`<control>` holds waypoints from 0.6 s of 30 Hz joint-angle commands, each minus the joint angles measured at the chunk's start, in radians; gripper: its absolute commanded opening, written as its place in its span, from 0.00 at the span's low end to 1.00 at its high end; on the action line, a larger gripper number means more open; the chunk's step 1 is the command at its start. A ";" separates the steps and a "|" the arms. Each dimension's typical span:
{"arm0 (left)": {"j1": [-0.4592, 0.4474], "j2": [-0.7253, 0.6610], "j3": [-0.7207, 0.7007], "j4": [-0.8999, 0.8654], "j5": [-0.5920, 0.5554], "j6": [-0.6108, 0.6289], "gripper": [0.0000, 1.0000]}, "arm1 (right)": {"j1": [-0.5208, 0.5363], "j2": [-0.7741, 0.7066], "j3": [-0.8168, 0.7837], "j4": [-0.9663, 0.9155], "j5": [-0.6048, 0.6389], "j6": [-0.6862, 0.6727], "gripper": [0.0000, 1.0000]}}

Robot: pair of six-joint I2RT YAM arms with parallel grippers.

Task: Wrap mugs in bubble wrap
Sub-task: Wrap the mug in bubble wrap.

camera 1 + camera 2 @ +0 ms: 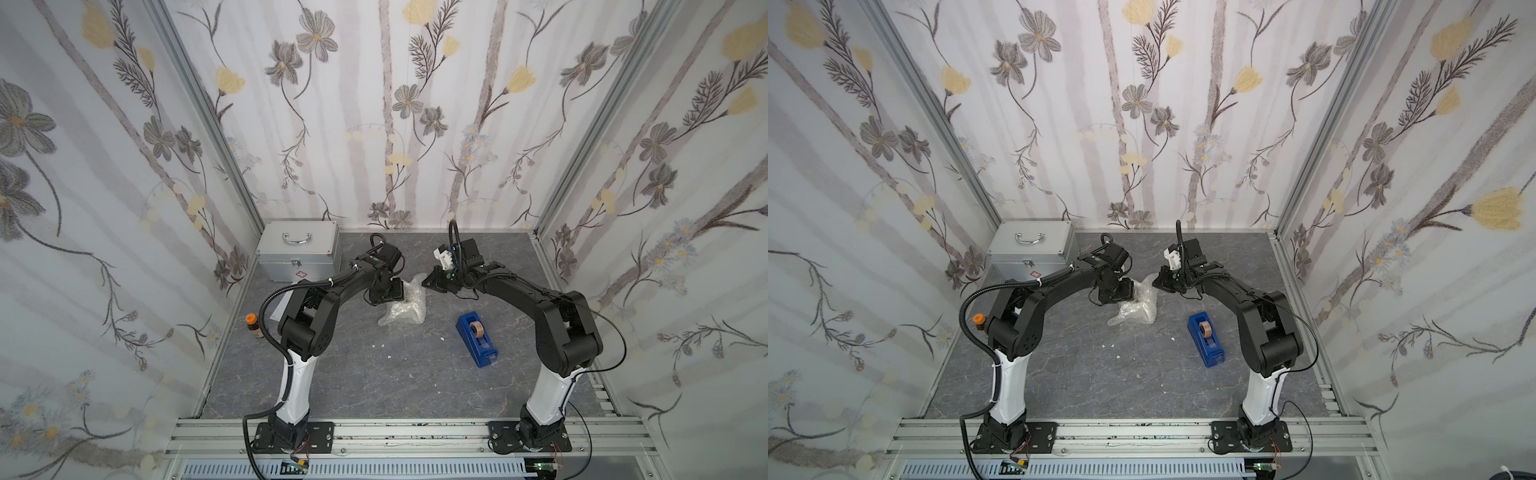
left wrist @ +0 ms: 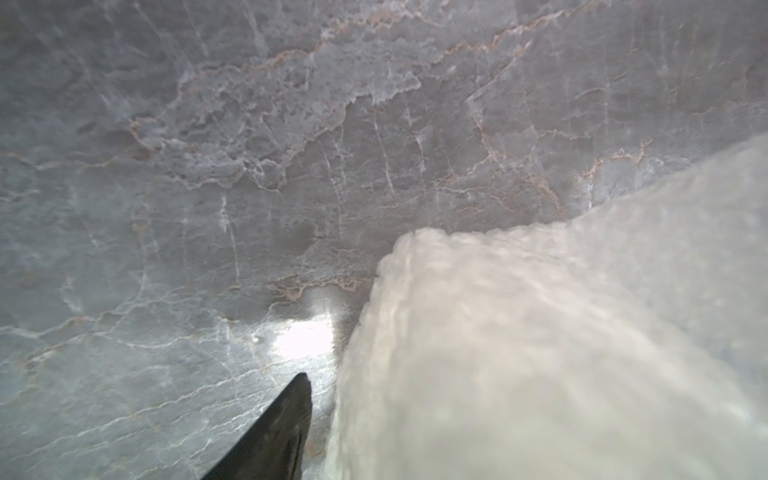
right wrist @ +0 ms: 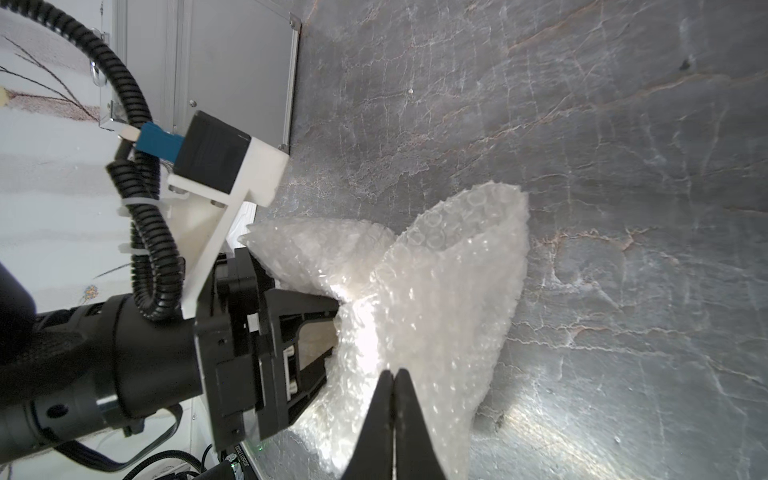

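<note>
The wrap (image 1: pixel 405 309) lies bunched in a crumpled heap on the grey marbled counter (image 1: pixel 374 374), around its middle and between the two arms. In both top views it stands up as a loose, puffed bundle (image 1: pixel 1138 309) with a flap spreading toward the near side.

The left hand (image 1: pixel 399 291) is at the bundle's left side. In the right wrist view its fingers (image 3: pixel 307 303) stand apart at the wrap (image 3: pixel 436 291), not closed on it. In the left wrist view one dark finger (image 2: pixel 282 432) shows beside a rounded, cream-tinted mass of wrap (image 2: pixel 540 353). The mug is not seen bare in any view; whether it sits inside the bundle cannot be told.

The right hand (image 1: pixel 426 282) is clenched, its two fingers pressed flat together (image 3: pixel 392 374), tips right at the wrap's surface. Whether any film is pinched between them cannot be told.

A blue tape dispenser (image 1: pixel 478 338) sits on the counter to the right of the wrap, apart from it. A metal case (image 1: pixel 297 253) stands in the far left corner.
</note>
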 commanded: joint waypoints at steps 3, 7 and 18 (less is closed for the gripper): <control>0.000 0.000 0.017 -0.024 -0.009 0.017 0.66 | 0.031 0.034 0.038 -0.015 -0.038 -0.030 0.02; 0.000 -0.002 0.020 -0.025 -0.007 0.017 0.66 | 0.061 0.069 0.077 -0.065 -0.007 -0.053 0.01; -0.001 -0.040 -0.001 0.026 0.020 0.011 0.66 | 0.152 0.167 0.170 -0.212 0.171 -0.099 0.01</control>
